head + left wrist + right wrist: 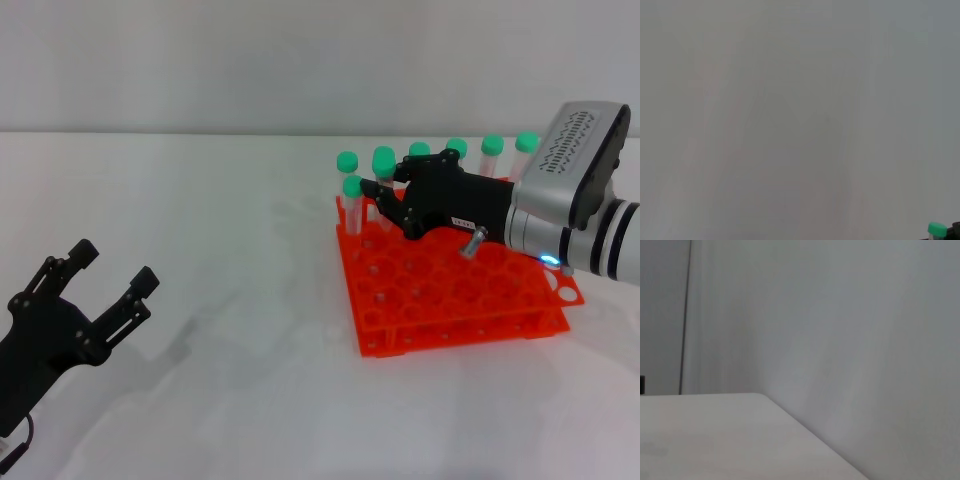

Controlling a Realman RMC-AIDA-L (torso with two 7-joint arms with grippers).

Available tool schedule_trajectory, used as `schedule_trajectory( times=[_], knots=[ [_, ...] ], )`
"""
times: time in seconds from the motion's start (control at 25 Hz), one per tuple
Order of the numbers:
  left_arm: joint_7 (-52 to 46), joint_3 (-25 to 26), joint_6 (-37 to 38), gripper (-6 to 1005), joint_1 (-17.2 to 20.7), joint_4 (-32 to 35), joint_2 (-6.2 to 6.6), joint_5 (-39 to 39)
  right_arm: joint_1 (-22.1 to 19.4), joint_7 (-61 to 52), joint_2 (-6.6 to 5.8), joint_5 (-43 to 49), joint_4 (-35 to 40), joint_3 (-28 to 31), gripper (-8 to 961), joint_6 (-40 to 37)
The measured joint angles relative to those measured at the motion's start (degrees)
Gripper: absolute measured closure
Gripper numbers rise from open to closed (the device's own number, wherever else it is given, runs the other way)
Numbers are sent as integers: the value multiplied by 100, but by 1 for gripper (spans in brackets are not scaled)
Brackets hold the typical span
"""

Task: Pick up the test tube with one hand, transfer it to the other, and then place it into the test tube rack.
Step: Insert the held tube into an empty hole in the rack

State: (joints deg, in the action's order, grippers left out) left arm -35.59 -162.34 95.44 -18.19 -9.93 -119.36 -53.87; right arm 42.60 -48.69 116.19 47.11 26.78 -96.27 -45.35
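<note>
The orange-red test tube rack [450, 300] stands on the white table at the right. My right gripper [384, 186], black with a small white label, reaches over the rack's back left part. Its fingers close around the test tube [384, 161], a clear tube with a green cap that stands upright over the holes. Several more green-capped tubes [491, 146] stand along the rack's back row, and one [352, 187] at the left corner. My left gripper [110, 272] hangs open and holds nothing, low at the near left, far from the rack. A green cap [937, 229] shows in a corner of the left wrist view.
White tabletop [220, 230] stretches between the left gripper and the rack. A pale wall [250, 60] runs behind the table. The right wrist view shows only table surface [715, 435] and wall.
</note>
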Motion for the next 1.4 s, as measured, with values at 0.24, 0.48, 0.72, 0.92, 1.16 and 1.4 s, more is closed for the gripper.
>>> schedule_trajectory(
  times=[0.24,0.48,0.72,0.92,1.16,1.4],
  knots=[
    [0,-25,0,119,0,0,0,0,3,8,0,0,40,1,721,19],
    [0,-29,0,119,0,0,8,12,15,9,0,0,47,-67,611,19],
    [0,-42,0,119,0,0,18,37,13,9,0,-73,65,-46,289,6],
    [0,-44,1,119,12,0,17,53,-14,276,0,-401,117,-14,76,9],
    [0,-53,18,119,30,0,11,63,89,367,0,-440,65,-65,77,60],
    [0,-53,43,119,59,0,9,64,138,371,0,-441,55,-255,78,403]
  ],
)
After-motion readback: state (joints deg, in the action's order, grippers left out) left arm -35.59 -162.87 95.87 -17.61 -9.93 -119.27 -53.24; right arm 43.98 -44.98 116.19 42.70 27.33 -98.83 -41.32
